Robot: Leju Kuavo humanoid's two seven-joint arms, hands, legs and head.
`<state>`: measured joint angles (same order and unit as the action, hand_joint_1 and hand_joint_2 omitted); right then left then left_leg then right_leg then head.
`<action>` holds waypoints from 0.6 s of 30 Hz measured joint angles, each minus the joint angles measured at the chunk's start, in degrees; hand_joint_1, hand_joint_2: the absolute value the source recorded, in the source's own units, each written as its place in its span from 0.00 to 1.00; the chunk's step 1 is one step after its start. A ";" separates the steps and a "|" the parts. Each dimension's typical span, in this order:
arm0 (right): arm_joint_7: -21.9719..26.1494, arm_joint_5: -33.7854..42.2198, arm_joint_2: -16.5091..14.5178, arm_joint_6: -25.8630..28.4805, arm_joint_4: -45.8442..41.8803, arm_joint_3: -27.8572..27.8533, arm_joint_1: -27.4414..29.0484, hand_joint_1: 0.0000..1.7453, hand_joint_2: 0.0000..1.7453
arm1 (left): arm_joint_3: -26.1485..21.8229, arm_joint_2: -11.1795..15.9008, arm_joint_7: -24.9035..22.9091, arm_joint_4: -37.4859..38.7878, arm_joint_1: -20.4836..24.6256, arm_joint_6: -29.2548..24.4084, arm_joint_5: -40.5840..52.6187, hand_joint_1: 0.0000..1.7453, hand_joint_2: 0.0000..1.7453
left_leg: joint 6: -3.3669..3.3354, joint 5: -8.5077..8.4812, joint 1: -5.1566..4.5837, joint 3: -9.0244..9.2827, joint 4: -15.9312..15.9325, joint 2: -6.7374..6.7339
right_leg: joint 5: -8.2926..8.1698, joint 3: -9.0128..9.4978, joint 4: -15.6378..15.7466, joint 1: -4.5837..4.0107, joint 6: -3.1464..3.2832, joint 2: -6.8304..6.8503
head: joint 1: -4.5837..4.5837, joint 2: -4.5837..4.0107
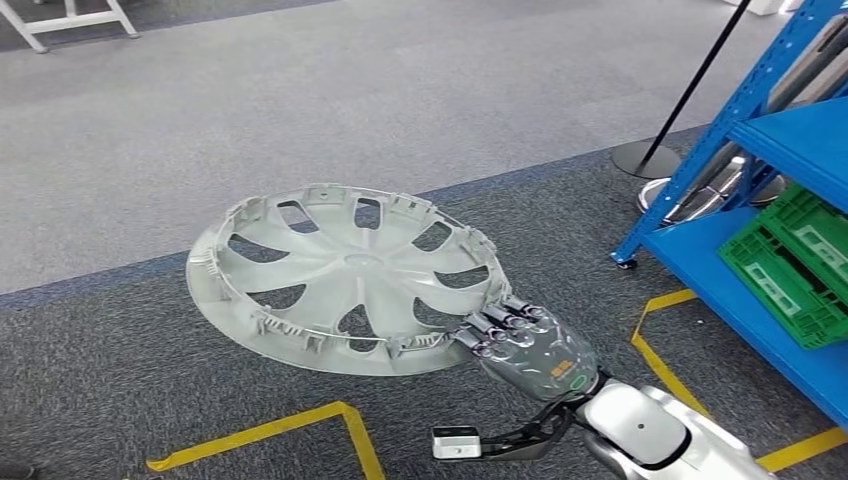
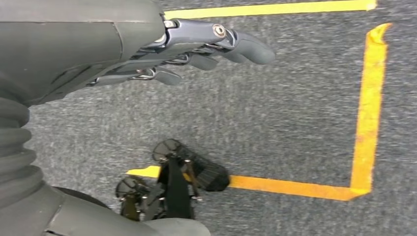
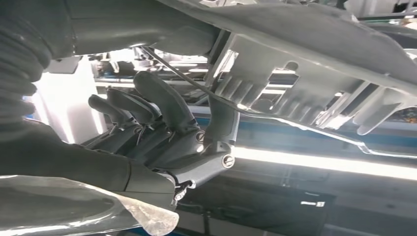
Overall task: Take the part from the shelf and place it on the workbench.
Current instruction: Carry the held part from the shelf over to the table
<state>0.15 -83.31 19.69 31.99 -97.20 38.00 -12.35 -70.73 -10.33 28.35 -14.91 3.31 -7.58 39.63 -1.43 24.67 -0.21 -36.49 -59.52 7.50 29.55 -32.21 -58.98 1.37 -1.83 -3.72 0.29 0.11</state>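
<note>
The part is a silver-grey wheel cover (image 1: 345, 275) with spoke cut-outs, held out flat above the carpet in front of me, inner side up. My right hand (image 1: 525, 345) grips its near right rim. The right wrist view shows the fingers (image 3: 162, 105) curled against the cover's ribbed edge (image 3: 305, 73). My left hand (image 2: 147, 49) hangs over the grey floor, fingers loosely extended, holding nothing.
A blue shelf (image 1: 760, 300) stands at the right with a green crate (image 1: 795, 260) on its lower level and more metal parts behind. A black pole on a round base (image 1: 645, 155) stands by it. Yellow tape lines (image 1: 300, 420) mark the carpet.
</note>
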 joint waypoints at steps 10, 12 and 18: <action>-0.69 -0.02 -0.28 -0.02 0.22 0.25 -0.10 1.00 1.00 | -0.01 -0.77 -0.02 -0.02 -0.18 0.47 -0.03 0.00 1.00 | 1.99 4.14 0.77 -5.18 -11.95 -7.35 | 0.48 1.38 0.51 -0.13 1.51 7.37 | 0.72 0.00; -0.89 -0.06 -0.28 0.01 0.22 0.24 -0.09 1.00 1.00 | -0.02 -1.02 -0.09 -0.03 -0.16 0.40 -0.06 0.00 1.00 | 1.85 1.22 0.45 -1.56 -4.50 -9.91 | 0.95 1.81 0.48 -0.30 1.01 8.53 | 0.74 0.00; -1.02 -0.14 -0.31 0.03 0.21 0.23 -0.08 1.00 1.00 | -0.08 -1.38 -0.16 -0.18 -0.14 0.29 -0.04 0.00 1.00 | -0.43 0.76 -0.34 0.16 -0.16 -9.59 | 2.66 2.27 -0.05 -0.37 -0.82 9.20 | 0.36 0.00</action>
<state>-0.87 -83.45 19.39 32.03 -96.99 38.24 -12.44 -70.81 -11.72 28.20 -15.09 3.17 -7.28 39.59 -1.86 25.43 -0.54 -36.33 -59.69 -2.08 32.21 -29.94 -59.03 1.00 -2.66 5.48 0.65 0.11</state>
